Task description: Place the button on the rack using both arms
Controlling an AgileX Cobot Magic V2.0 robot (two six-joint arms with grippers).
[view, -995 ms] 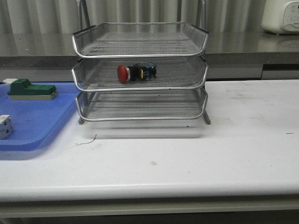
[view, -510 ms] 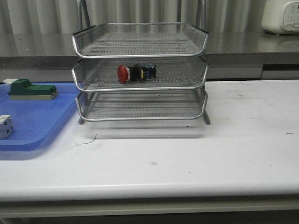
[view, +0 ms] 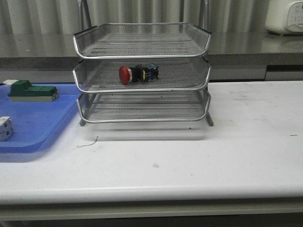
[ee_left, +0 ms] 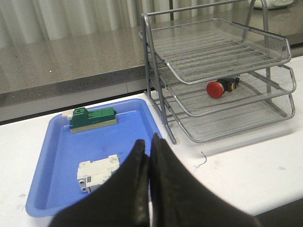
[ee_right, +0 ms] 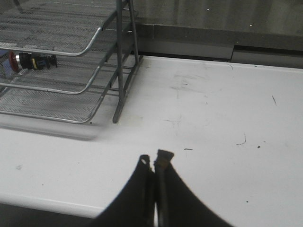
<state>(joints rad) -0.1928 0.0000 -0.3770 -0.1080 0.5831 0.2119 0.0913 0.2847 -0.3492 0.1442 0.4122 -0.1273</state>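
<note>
The button [view: 138, 74] lies in the rack's [view: 142, 56] middle tier.

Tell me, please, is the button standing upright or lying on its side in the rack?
On its side: the button lies on the rack's middle tier, red cap facing sideways.

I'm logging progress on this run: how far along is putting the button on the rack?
It looks done: the button lies on its side in the middle tier of the rack. Nothing is in hand; the left gripper and right gripper are both shut, empty, and away from the rack. Nothing appears left.
</note>
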